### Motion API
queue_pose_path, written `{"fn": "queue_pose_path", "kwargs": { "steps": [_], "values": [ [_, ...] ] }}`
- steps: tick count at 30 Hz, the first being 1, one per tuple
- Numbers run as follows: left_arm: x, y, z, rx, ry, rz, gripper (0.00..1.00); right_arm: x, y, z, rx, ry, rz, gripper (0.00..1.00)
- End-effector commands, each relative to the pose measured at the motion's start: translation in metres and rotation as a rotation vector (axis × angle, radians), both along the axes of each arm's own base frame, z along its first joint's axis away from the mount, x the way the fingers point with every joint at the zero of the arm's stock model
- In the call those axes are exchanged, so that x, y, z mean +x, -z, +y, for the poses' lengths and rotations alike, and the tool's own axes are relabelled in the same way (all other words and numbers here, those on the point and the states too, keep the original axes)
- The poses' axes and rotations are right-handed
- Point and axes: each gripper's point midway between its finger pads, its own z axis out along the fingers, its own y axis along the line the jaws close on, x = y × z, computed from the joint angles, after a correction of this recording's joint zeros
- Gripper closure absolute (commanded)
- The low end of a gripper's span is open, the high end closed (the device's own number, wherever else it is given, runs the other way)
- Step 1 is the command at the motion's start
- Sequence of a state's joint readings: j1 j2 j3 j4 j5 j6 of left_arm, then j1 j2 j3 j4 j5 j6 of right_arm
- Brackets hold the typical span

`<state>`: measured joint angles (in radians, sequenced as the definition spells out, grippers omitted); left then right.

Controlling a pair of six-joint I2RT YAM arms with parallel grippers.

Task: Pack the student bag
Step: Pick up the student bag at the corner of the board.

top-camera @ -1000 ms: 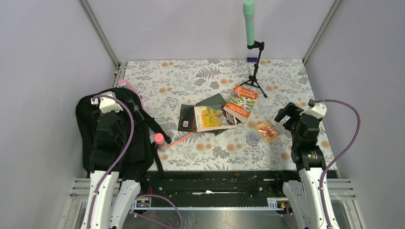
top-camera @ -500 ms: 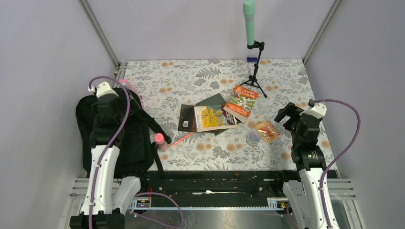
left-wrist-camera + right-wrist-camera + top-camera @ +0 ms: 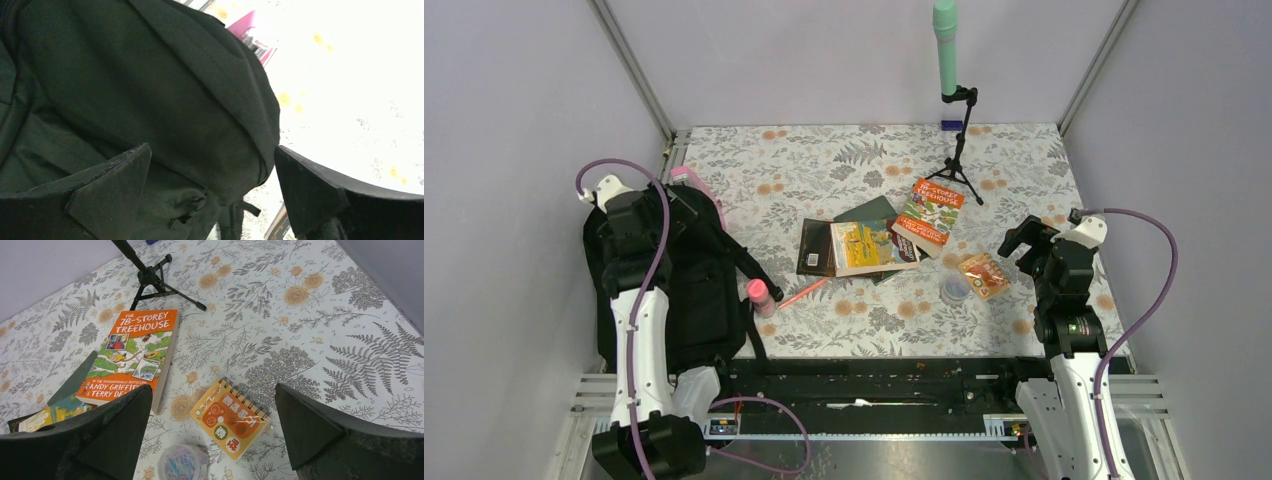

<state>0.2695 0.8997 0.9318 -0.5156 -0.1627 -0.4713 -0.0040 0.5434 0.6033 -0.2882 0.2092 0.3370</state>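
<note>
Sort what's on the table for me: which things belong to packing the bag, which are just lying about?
Likely for the job: student bag, Treehouse book, stacked books, orange notebook, clear tub, pink bottle.
Just standing by: black tripod, its green tube.

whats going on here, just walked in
Two robot arms are packing a student bag, which lies at the left edge of the table. The left gripper hangs open right over the bag's black fabric, gripping nothing. The right gripper is open too, above a small orange notebook and a tub of clips, holding nothing. The books, a pink bottle and a pen lie out on the table, not in the bag.
</note>
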Motion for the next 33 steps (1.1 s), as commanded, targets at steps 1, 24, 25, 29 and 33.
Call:
{"fn": "queue_pose_path", "kwargs": {
  "steps": [1,24,25,29,33],
  "values": [
    [0.021,-0.026,-0.006,-0.032,0.037,-0.137,0.01,0.003,-0.021,0.003,-0.001,-0.023,-0.046,0.0],
    [0.064,-0.006,0.005,-0.107,0.037,-0.091,0.43,0.005,-0.017,0.003,0.003,-0.025,-0.029,0.0],
    [0.064,-0.006,0.005,-0.104,0.038,-0.092,0.49,0.006,-0.017,0.004,0.003,-0.026,-0.028,0.0],
    [0.056,-0.013,0.011,-0.065,0.012,-0.105,0.76,0.006,-0.017,0.004,0.002,-0.028,-0.027,0.0],
    [0.032,-0.022,0.022,0.01,-0.055,-0.118,0.98,0.005,-0.017,0.003,-0.005,-0.025,-0.024,0.0]
  ]
}}
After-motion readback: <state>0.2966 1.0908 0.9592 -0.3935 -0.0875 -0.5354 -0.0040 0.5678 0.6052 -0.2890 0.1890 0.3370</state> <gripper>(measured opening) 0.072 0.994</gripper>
